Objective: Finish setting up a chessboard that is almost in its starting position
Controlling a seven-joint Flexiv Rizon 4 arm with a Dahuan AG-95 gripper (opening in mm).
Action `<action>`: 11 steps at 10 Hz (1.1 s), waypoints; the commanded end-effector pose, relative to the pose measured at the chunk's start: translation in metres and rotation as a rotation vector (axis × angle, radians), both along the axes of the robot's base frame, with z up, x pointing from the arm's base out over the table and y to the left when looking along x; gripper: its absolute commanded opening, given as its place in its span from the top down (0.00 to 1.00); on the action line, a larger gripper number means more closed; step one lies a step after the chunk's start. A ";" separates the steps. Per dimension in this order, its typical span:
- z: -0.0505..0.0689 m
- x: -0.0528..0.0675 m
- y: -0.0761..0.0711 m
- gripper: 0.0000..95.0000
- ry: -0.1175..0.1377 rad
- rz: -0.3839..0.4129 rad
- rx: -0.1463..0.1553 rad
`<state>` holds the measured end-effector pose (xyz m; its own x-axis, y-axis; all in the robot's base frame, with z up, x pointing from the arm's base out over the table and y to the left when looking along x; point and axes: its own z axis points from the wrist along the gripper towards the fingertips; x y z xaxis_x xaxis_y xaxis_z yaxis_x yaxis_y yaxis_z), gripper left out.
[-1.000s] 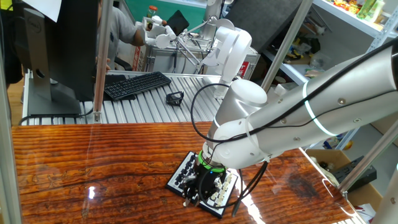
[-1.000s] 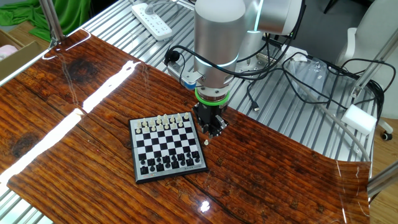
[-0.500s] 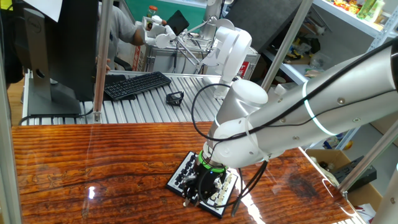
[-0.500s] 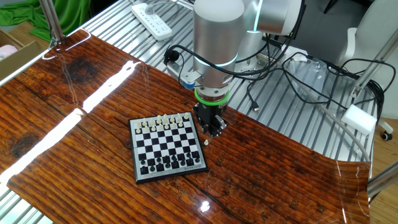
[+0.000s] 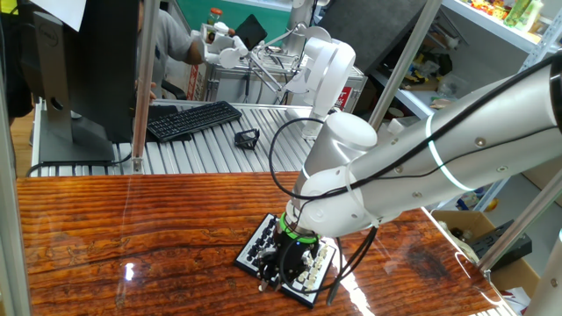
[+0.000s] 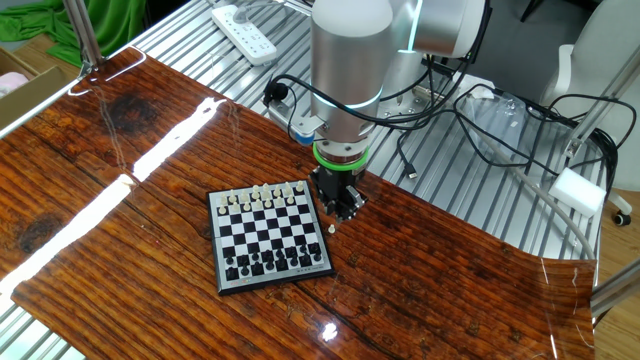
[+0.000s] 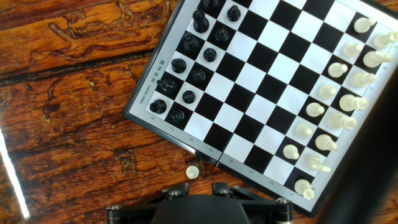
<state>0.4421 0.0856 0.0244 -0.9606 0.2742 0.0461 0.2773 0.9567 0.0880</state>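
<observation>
The chessboard (image 6: 268, 235) lies on the wooden table, cream pieces on its far rows and black pieces on its near rows. It also shows in the hand view (image 7: 142, 99) and, half hidden by the arm, in one fixed view (image 5: 255, 247). A single cream piece (image 6: 331, 229) lies on the wood just off the board's right edge. In the hand view this piece (image 7: 193, 172) sits right in front of my fingers. My gripper (image 6: 340, 207) hangs low beside the board, above that piece. It is open and empty, also seen in the hand view (image 7: 201, 188).
A keyboard (image 5: 193, 119), a monitor (image 5: 88, 70) and a small black object (image 5: 247, 138) sit on the metal slats behind the table. A power strip (image 6: 248, 18) and loose cables (image 6: 480, 120) lie beyond the table's far edge.
</observation>
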 end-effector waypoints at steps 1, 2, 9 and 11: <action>-0.002 0.000 0.000 0.80 -0.003 0.000 0.003; -0.002 0.001 0.000 0.80 -0.005 0.000 0.005; -0.006 0.001 0.001 0.80 -0.013 -0.002 0.018; -0.007 0.001 0.001 0.80 -0.014 -0.001 0.020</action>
<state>0.4432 0.0866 0.0170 -0.9609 0.2745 0.0370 0.2769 0.9546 0.1094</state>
